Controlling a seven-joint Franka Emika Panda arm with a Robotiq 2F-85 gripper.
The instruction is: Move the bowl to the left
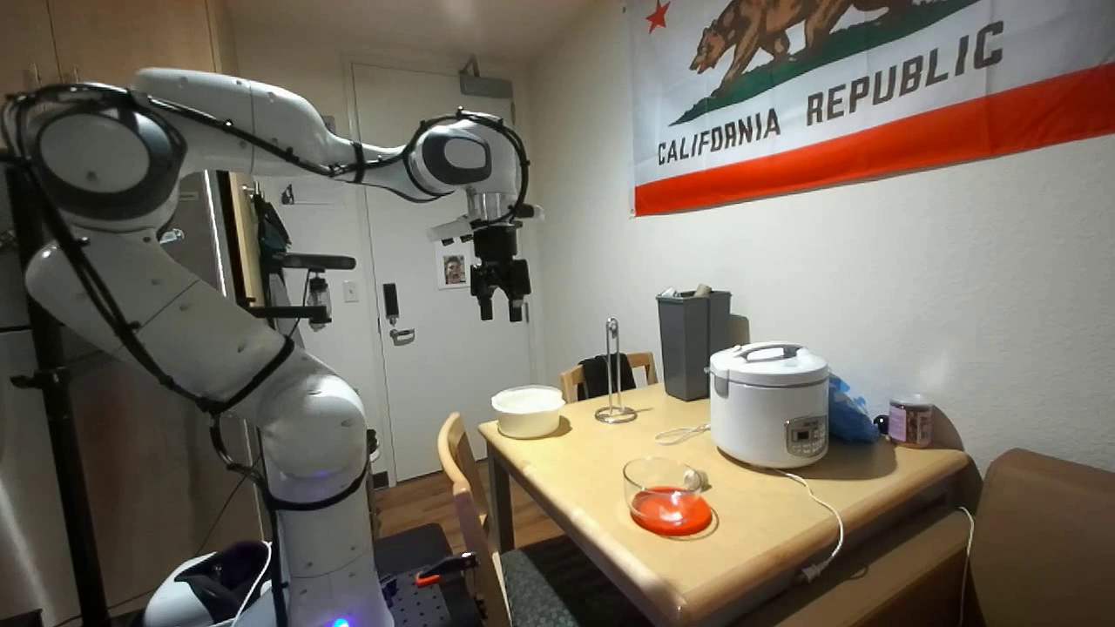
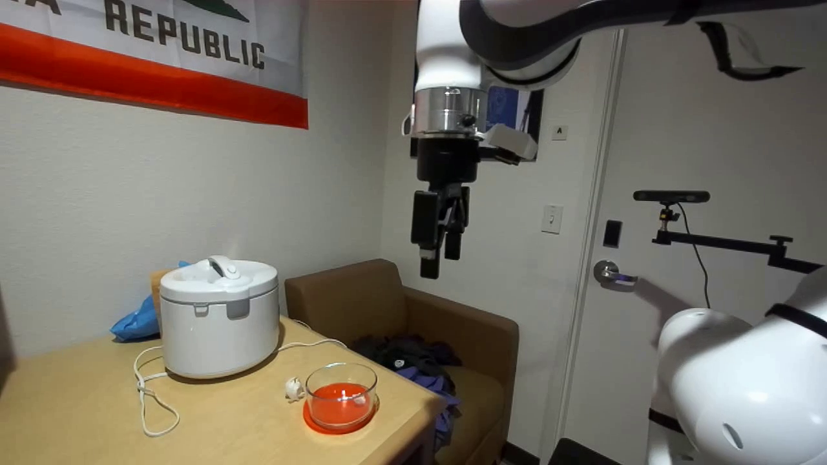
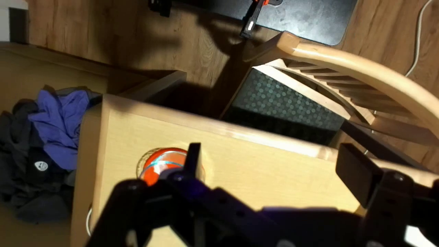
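Note:
The small white bowl (image 1: 528,413) stands upright on the table (image 1: 584,488), at its far corner by the wooden chair, in an exterior view. My gripper (image 1: 502,312) hangs pointing down, high above the table and apart from the bowl. It also shows in an exterior view (image 2: 441,257), where the bowl is out of view. In the wrist view the two fingers (image 3: 269,154) are wide apart with nothing between them. A white patch (image 3: 415,236) shows at the lower right there, mostly hidden by the gripper; I cannot tell whether it is the bowl.
A rice cooker (image 1: 768,409) with a cord, a clear glass container (image 2: 341,381) on an orange-red dish (image 1: 671,514), a garlic bulb (image 2: 294,389), a metal holder (image 1: 615,383) and a grey bin (image 1: 684,344) stand on the table. A wooden chair (image 3: 360,73) is at its edge.

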